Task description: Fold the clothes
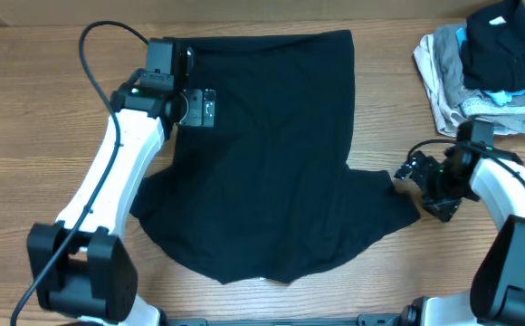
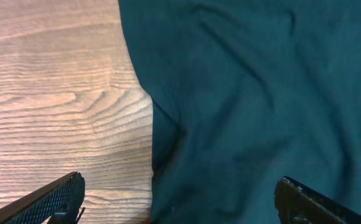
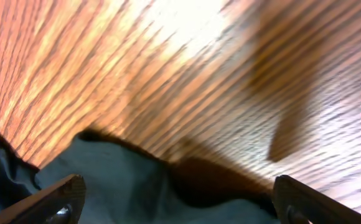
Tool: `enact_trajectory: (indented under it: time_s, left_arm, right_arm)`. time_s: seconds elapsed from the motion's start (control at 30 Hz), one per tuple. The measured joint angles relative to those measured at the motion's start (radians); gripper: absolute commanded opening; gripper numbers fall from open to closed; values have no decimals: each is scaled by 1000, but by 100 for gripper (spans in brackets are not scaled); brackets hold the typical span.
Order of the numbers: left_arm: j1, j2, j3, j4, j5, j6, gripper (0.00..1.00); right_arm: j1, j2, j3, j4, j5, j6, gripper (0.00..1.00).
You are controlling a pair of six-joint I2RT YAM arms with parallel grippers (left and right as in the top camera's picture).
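The clothes, a large black T-shirt, lie spread flat on the wooden table, hem toward the back and sleeves toward the front. My left gripper hangs open over the shirt's back-left edge. In the left wrist view that edge of the T-shirt runs between the spread fingers of the left gripper. My right gripper stands open at the tip of the right sleeve. In the right wrist view the sleeve lies between the wide-apart jaws of the right gripper, held by neither finger.
A pile of folded garments, grey, beige and light blue with a dark one on top, sits at the back right corner. Bare wood lies left of the shirt. A black cable loops above the left arm.
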Motion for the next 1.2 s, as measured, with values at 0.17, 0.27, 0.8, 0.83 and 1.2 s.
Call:
enact_trajectory:
  time_s: [0.17,0.27,0.8,0.83,1.2]
  left_arm:
    - [5,22,0,-4,0,5,100]
    - [7,22,0,-15,0,5,100]
    - [7,22,0,-22,0,5,100]
    - [7,22,0,-22,0,5,100]
    - [34,22,0,51,0,5,100]
  right_arm:
    - [-16,0,0,-68,-36,-88,93]
    - [0,0,-3,-106,-30,-126,64]
    - [15,-16,-119,73,16,-119,15]
    - [15,-14,-119,74,23,-107,15]
    - [-160,49,-104,127,-140,-43,13]
